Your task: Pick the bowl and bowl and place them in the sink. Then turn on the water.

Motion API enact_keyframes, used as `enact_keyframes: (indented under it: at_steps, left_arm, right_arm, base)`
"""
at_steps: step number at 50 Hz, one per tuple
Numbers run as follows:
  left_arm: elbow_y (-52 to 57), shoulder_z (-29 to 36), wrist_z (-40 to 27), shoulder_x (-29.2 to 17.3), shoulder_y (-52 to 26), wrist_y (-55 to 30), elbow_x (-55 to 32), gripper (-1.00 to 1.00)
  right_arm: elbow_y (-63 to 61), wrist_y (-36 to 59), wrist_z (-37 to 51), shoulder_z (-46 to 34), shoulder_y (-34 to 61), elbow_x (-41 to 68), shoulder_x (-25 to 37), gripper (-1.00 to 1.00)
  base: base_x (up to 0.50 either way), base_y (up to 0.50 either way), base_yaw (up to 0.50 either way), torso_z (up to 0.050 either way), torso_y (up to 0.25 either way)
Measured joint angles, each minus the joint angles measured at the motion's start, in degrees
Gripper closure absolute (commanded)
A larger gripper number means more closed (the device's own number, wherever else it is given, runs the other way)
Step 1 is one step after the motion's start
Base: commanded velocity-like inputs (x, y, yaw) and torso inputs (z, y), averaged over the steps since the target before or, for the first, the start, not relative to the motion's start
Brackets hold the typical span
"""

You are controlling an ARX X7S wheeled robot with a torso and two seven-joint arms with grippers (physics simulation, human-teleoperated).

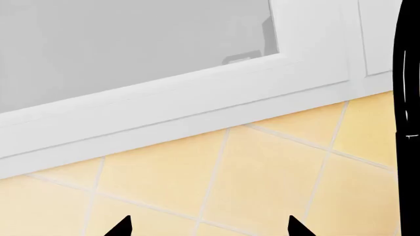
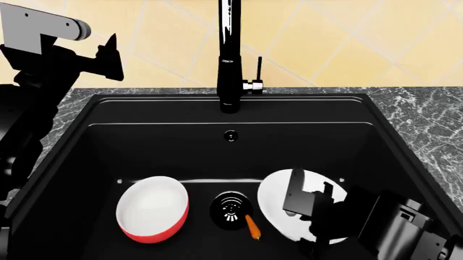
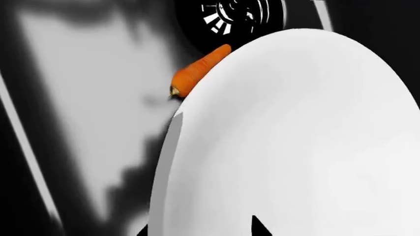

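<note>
A carrot (image 2: 252,227) lies by the drain (image 2: 231,208) between both bowls; right end effector (image 2: 309,199) gapes above the white bowl (image 2: 275,196).

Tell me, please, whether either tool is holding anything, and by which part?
The left tool holds nothing; whether the right tool grips the shallow white bowl cannot be told.

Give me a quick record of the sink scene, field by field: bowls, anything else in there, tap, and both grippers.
red bowl: on sink floor, beside the drain
white bowl: on sink floor, other side of the drain
carrot: small, between drain and white bowl
tap: no water visible
left gripper: raised near the tiled wall, open, empty
right gripper: over the white bowl; grip unclear
</note>
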Motion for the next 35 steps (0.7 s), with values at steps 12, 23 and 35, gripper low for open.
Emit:
enact_keyframes:
  at_steps: [12,23,35]
  left_arm:
    - [0.0,-0.1,0.0,0.0,0.0,0.1,-0.2,-1.0]
    - [-0.2,-0.3,0.0,0.0,0.0,0.2,-0.3,-1.0]
    - [-0.3,-0.5,0.0,0.0,0.0,0.4,-0.5,-1.0]
  right_arm:
    - [-2.3,1.8,-0.7,-0.6,1.2,-0.3,1.0,-1.0]
    - [-6.2,4.5,-1.9,-0.9,4.1,-0.3,2.6,-1.0]
    - [-9.7,6.3,-3.9,-1.1,6.6,0.3,4.0,-1.0]
  base:
    - [0.0,0.0,0.0,0.0,0.0]
    - [0.0,0.0,0.0,0.0,0.0]
    - [0.0,0.0,0.0,0.0,0.0]
